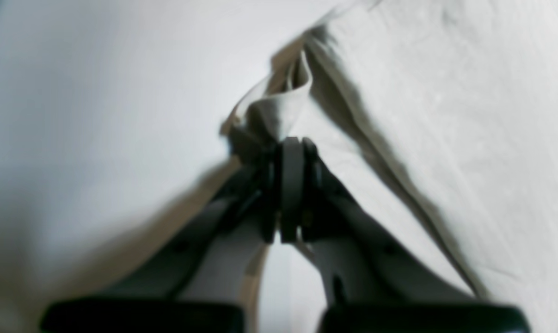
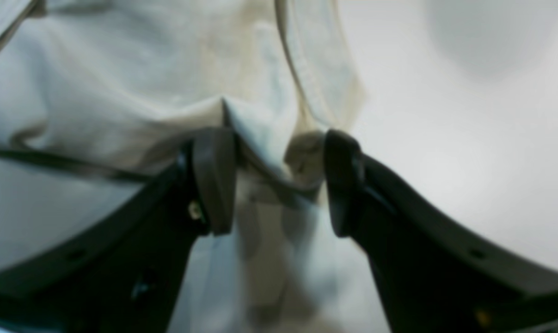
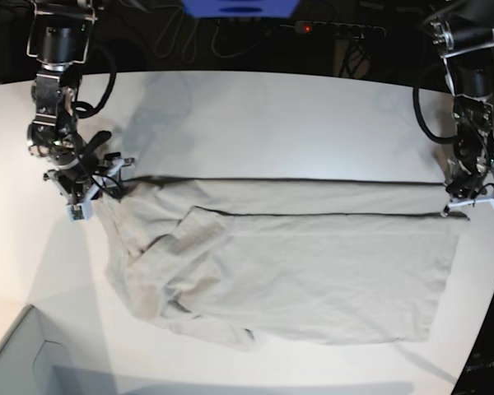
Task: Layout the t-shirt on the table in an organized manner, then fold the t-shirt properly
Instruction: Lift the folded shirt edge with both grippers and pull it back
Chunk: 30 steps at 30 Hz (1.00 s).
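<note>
One t-shirt (image 3: 313,271) counted, spread lengthwise across middle of white tabletop (image 3: 272,115), partly folded along upper edge. Two arms seen in base view, one at each end of shirt.

Left gripper (image 1: 290,143) reached down at right of base frame; fingers closed, shirt edge pinched between them.

Right gripper (image 2: 279,180) lowered at left of base frame over other shirt end; fingers (image 2: 214,180) spread apart, cloth bunched between them, not clamped.

One pale box corner (image 3: 16,362) seen lower left.
</note>
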Available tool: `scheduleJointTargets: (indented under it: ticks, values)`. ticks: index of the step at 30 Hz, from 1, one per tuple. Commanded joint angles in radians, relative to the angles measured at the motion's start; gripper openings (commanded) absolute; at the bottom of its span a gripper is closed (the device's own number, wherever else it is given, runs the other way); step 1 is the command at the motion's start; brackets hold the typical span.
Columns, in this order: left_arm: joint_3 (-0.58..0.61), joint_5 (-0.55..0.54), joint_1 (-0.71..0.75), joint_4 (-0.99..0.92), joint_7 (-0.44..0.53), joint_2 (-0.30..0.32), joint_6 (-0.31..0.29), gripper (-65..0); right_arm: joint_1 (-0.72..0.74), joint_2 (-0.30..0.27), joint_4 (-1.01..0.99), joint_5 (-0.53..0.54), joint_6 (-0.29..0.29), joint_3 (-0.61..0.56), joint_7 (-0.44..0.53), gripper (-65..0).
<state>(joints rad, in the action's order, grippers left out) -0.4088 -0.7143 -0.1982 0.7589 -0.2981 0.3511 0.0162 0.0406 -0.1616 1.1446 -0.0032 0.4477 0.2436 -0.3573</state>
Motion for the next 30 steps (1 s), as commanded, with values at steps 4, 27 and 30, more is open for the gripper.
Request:
scheduleJointTargets:
  ticks: [4,27,30]
  values:
    - [-0.002,0.000,-0.014,0.018,0.012,0.019,-0.006,-64.9,0.000,-0.022,0.015,0.006,0.000,0.001,0.010,-44.0]
    - [-0.011,-0.011,-0.007,0.440,-0.172,0.021,0.003,-64.9,0.026,-0.089,0.367,0.010,0.000,0.044,-0.001,-65.0]
    - [-0.023,-0.011,-0.042,0.440,-0.218,0.026,0.003,-64.9,0.057,-0.054,0.375,0.010,0.000,0.090,-0.021,-65.0]
